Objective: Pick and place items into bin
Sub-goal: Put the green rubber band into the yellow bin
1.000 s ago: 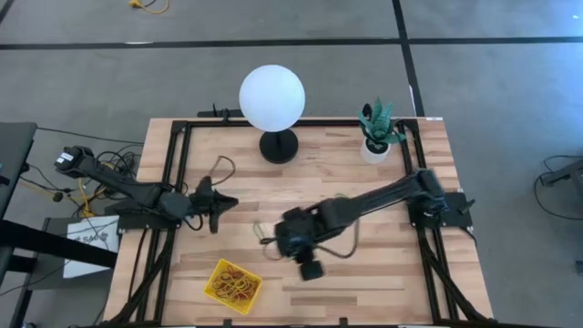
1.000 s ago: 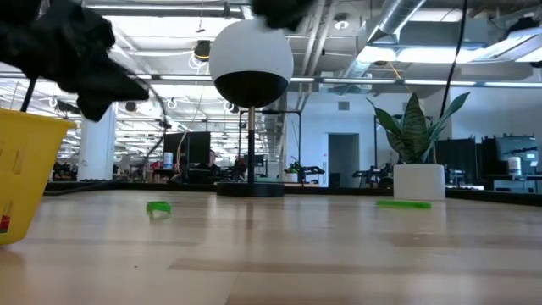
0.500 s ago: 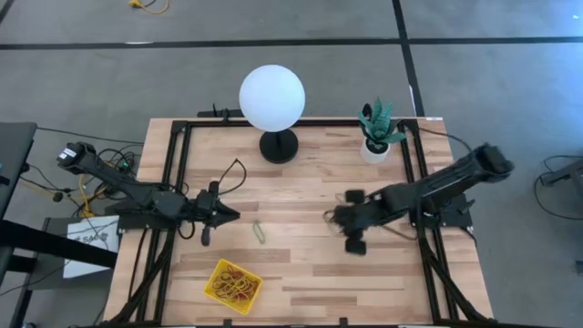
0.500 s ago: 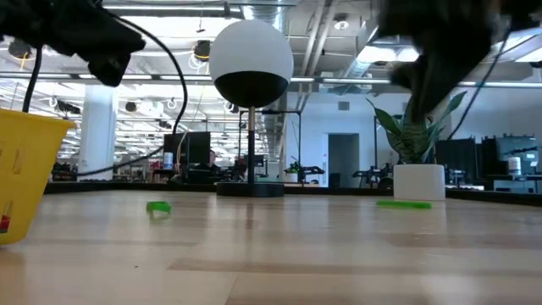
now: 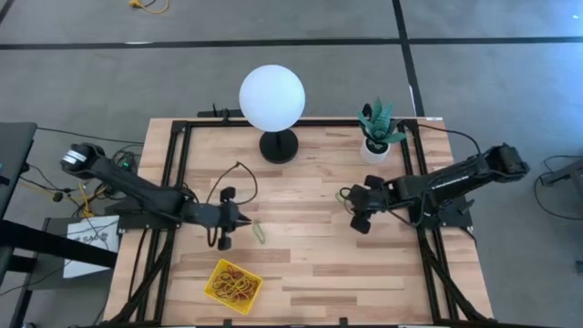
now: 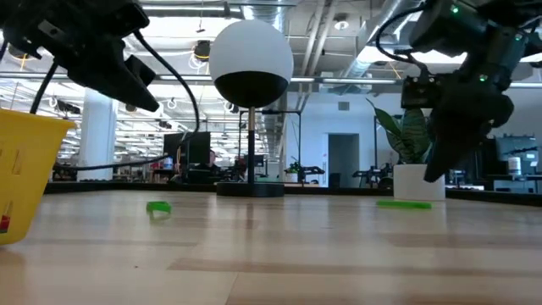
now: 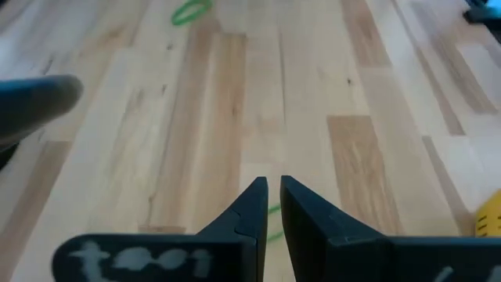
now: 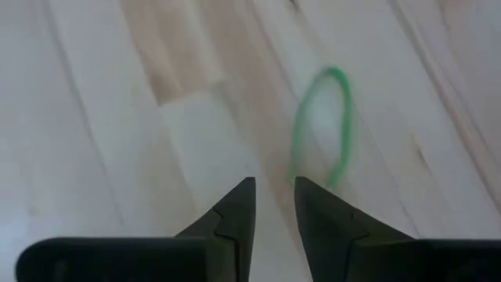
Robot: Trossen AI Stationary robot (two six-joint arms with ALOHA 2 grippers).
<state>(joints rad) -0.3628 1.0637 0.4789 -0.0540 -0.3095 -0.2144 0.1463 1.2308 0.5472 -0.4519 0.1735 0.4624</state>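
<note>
My left gripper (image 5: pixel 244 220) is out over the middle of the table (image 5: pixel 310 273), fingers (image 7: pixel 249 205) nearly pressed together with just a thin slit between them, holding nothing. A green rubber band (image 5: pixel 260 231) lies flat on the wood just beside the tips, on the side toward my right arm; from the left wrist I catch a sliver of it right under the fingertips. The yellow bin (image 5: pixel 234 284) sits near the front edge, a bit in front of that gripper, with a tangle of bands (image 5: pixel 235 283) already inside.

My right gripper (image 5: pixel 351 198) hangs above the wood near the plant pot (image 5: pixel 373 150). Its fingers (image 8: pixel 235 210) are slightly apart and empty. Another green band (image 8: pixel 322 125) lies flat just ahead of the tips, not touched.
</note>
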